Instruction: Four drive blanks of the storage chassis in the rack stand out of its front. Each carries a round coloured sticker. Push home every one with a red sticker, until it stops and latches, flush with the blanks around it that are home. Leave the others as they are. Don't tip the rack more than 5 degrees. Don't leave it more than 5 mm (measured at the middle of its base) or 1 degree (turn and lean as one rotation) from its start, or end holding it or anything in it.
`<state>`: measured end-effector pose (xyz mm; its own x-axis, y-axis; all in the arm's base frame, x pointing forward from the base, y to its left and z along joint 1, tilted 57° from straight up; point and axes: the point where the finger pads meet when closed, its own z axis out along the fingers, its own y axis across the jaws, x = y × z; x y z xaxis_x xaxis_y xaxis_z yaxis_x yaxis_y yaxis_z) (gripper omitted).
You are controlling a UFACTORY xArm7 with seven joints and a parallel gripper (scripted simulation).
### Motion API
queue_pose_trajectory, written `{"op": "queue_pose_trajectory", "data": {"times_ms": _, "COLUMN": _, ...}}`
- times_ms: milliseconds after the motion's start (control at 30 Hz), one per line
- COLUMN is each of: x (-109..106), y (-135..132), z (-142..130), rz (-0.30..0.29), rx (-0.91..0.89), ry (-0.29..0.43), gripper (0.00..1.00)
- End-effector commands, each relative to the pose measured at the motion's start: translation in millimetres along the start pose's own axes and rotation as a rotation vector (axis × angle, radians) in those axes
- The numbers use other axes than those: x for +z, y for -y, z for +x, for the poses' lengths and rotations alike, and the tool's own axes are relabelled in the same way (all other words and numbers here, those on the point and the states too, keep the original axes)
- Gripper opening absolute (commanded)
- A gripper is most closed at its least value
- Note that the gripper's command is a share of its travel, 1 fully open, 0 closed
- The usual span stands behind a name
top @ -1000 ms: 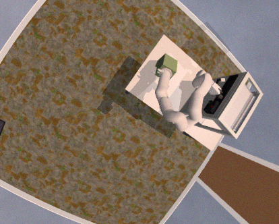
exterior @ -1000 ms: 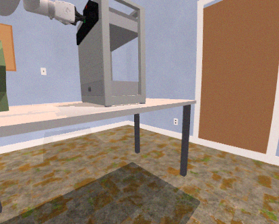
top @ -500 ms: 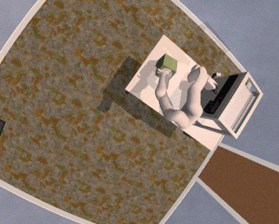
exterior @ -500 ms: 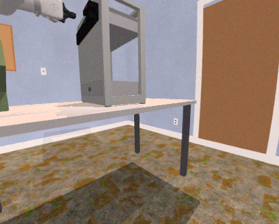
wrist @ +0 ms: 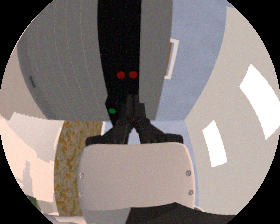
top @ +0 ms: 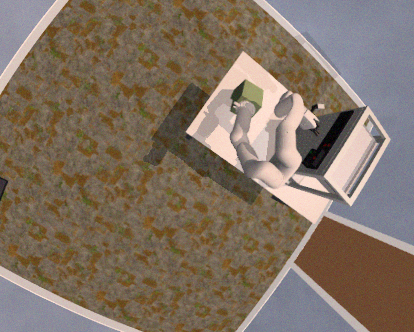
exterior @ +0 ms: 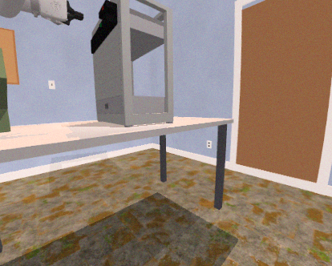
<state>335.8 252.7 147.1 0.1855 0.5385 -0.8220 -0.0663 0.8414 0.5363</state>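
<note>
We see the black two-finger hand (exterior: pixel 78 16), clenched on nothing, hanging just off the black front of the storage chassis (exterior: pixel 105 28), which sits high in the grey metal open-frame rack (exterior: pixel 127 72) on the pale bench (exterior: pixel 120 130). In wrist view, two red stickers (wrist: pixel 126 75) & one green sticker (wrist: pixel 113 111) show.

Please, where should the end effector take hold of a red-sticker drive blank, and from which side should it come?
Better not to grip it. A red-sticker blank offers only its flat front face on the black chassis front, with nothing visible to pinch. Probably best is to press that face with the shut end effector, coming straight from the front, square to the rack.
</note>
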Motion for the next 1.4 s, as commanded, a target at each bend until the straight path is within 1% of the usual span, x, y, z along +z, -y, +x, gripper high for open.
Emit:
{"op": "queue_pose_trajectory", "data": {"times_ms": 0, "x": 0, "y": -2, "z": -3, "rz": -0.002, "rx": 0.004, "ry": -0.001, "gripper": 0.0}}
{"op": "queue_pose_trajectory", "data": {"times_ms": 133, "x": -1, "y": -2, "z": -17, "rz": -0.002, "rx": 0.004, "ry": -0.001, "gripper": 0.0}}
{"op": "queue_pose_trajectory", "data": {"times_ms": 267, "x": -1, "y": -1, "z": -40, "rz": -0.002, "rx": 0.004, "ry": -0.001, "gripper": 0.0}}
{"op": "queue_pose_trajectory", "data": {"times_ms": 333, "x": -1, "y": -1, "z": -40, "rz": -0.002, "rx": 0.004, "ry": -0.001, "gripper": 0.0}}
{"op": "queue_pose_trajectory", "data": {"times_ms": 567, "x": -1, "y": -1, "z": -81, "rz": -0.002, "rx": 0.004, "ry": -0.001, "gripper": 0.0}}
{"op": "queue_pose_trajectory", "data": {"times_ms": 733, "x": -2, "y": -1, "z": -101, "rz": -0.002, "rx": 0.004, "ry": -0.001, "gripper": 0.0}}
{"op": "queue_pose_trajectory", "data": {"times_ms": 833, "x": -2, "y": -1, "z": -106, "rz": -0.002, "rx": 0.004, "ry": -0.001, "gripper": 0.0}}
{"op": "queue_pose_trajectory", "data": {"times_ms": 1167, "x": 0, "y": -1, "z": -109, "rz": -0.002, "rx": 0.004, "ry": -0.001, "gripper": 0.0}}
{"op": "queue_pose_trajectory", "data": {"times_ms": 1267, "x": 10, "y": -1, "z": -109, "rz": -0.002, "rx": 0.004, "ry": -0.001, "gripper": 0.0}}
{"op": "queue_pose_trajectory", "data": {"times_ms": 1367, "x": 27, "y": -1, "z": -109, "rz": -0.002, "rx": 0.004, "ry": -0.001, "gripper": 0.0}}
